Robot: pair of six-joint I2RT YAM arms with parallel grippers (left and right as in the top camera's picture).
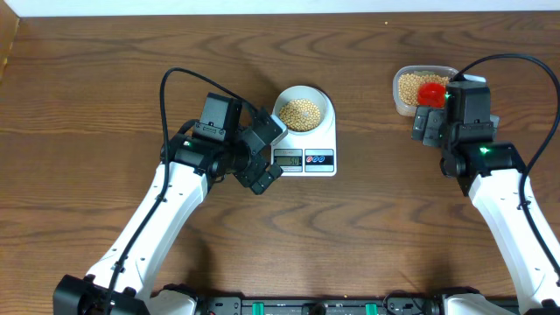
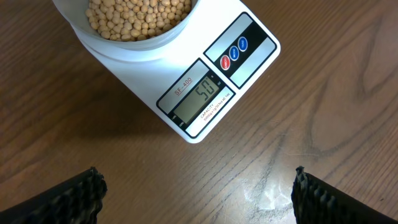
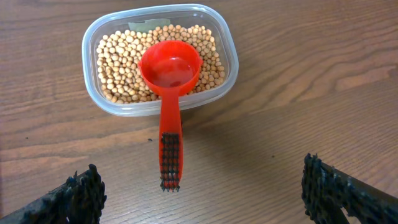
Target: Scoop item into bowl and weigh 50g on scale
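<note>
Beans (image 1: 300, 114): you see one heap in the bowl (image 1: 328, 109) and a second layer in the clear tub (image 3: 230, 56) at the far right.
Bowl: it sits on the platform of the scale (image 1: 319, 140), about midway across the tabletop (image 1: 367, 227), and is roughly half full.
Display (image 2: 200, 94): it appears to read 50, so you may judge the target weight as met.
Left end effector (image 1: 269, 153): the jaws stand wide and hold nothing. It hangs just beside the near left corner of the scale, with the display ahead of it.
Right end effector (image 1: 429, 122): the jaws stand wide and hold nothing. It hangs just short of the tub on its near side.
Scoop (image 3: 169, 68): it is red, and its cup lies empty on the beans in the tub.
Handle (image 3: 170, 149): the long axis runs from the tub straight back toward the right end effector. The black-ribbed end overhangs the rim above bare tabletop, between the open fingers in the right wrist view.
Nearer arm: your right arm is nearer the scoop and tub, your left the scale and bowl. The two groups lie well apart.
Next move, as a judgement: if you need a correction, reach forward along the handle line with the right arm. Otherwise nothing remains to add.
</note>
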